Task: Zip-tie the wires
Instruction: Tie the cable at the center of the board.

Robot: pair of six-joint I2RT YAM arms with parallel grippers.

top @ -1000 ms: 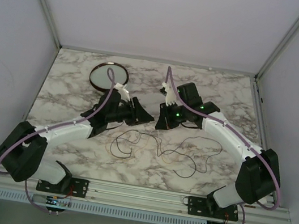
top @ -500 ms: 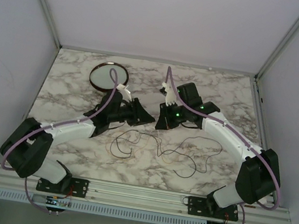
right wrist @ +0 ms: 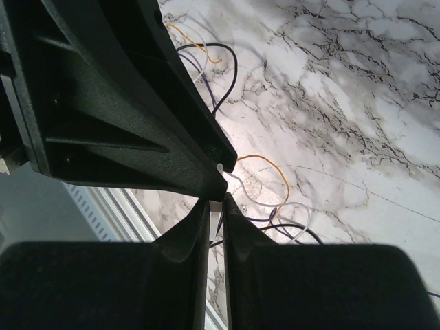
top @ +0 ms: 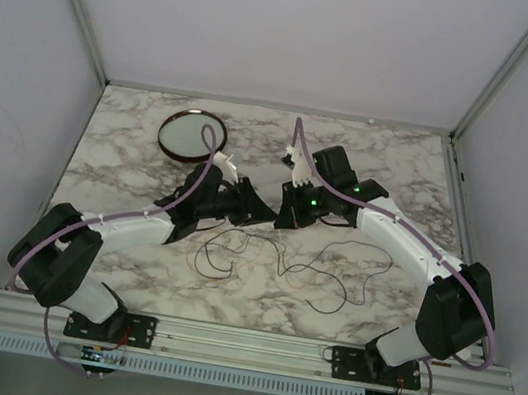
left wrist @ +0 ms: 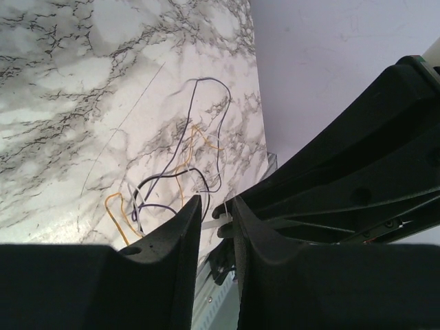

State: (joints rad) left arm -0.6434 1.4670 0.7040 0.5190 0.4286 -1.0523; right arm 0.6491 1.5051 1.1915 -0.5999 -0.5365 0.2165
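Note:
The wires (top: 284, 262) lie in loose thin loops on the marble table between the two arms; they show as purple, orange, white and black strands (left wrist: 179, 172) (right wrist: 275, 199) in the wrist views. Above them my two grippers meet tip to tip. My right gripper (top: 282, 217) (right wrist: 215, 203) is shut on the zip tie (right wrist: 216, 206), a short white strip standing between its fingers. In the left wrist view the zip tie's (left wrist: 212, 224) free end reaches into the narrow gap of my left gripper (top: 264, 212) (left wrist: 216, 206), whose jaws stand slightly apart around it.
A round dark-rimmed dish (top: 193, 137) sits at the back left, behind the left arm. Lilac cables run along both arms. Enclosure walls stand on three sides of the table, and a metal rail (top: 240, 341) runs along the near edge.
My left arm has reached to the right, bringing its gripper up against the right gripper's tip. The right arm and the wires have stayed still.

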